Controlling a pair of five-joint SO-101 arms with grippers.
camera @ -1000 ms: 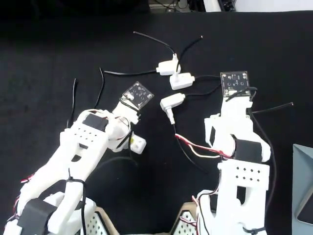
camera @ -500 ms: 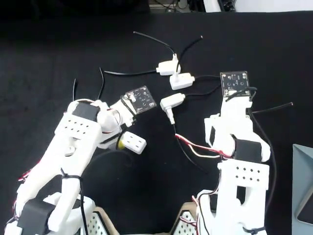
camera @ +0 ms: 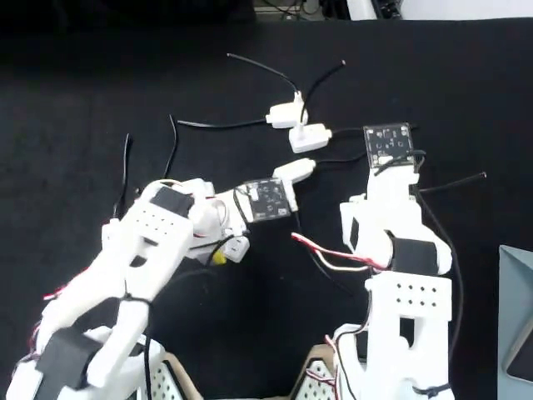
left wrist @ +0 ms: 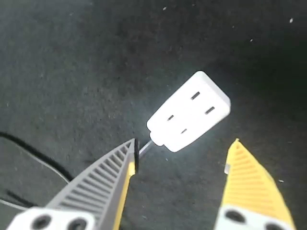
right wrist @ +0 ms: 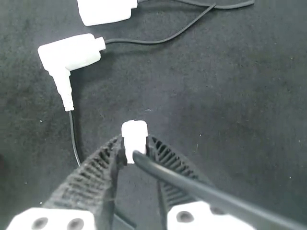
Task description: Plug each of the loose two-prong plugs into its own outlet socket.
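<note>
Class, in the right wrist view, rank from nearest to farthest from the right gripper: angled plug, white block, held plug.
1. The held plug, clamped in the right gripper itself.
2. The angled plug, lying ahead, off to one side.
3. The white block, farther out past the angled plug.

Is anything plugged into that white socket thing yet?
Empty: the outlet socket shows bare slots; the left gripper hangs open by it.
</note>
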